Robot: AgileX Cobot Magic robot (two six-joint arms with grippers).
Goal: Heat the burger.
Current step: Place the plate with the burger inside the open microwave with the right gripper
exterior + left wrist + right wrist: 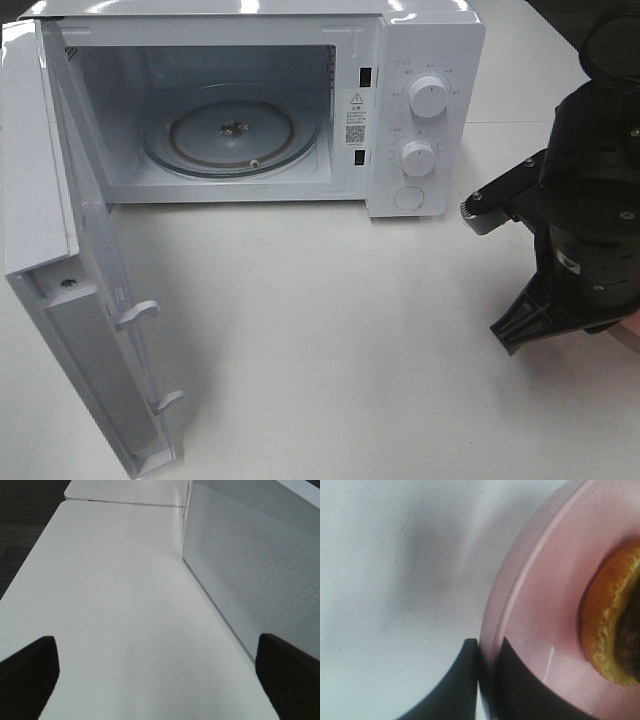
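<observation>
The table [330, 340] carried 1 microwave [450, 55], its door [40, 200] swung wide. The right gripper [489, 652] clamped the rim of a pink plate [545, 605]; the burger [607, 630] lay on that plate, near the clamped fingertips [455, 685] but not touching. The left gripper [160, 680] gaped, empty

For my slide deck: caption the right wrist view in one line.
The right hand pinches the rim of the pink plate carrying the burger, white table behind.
</observation>
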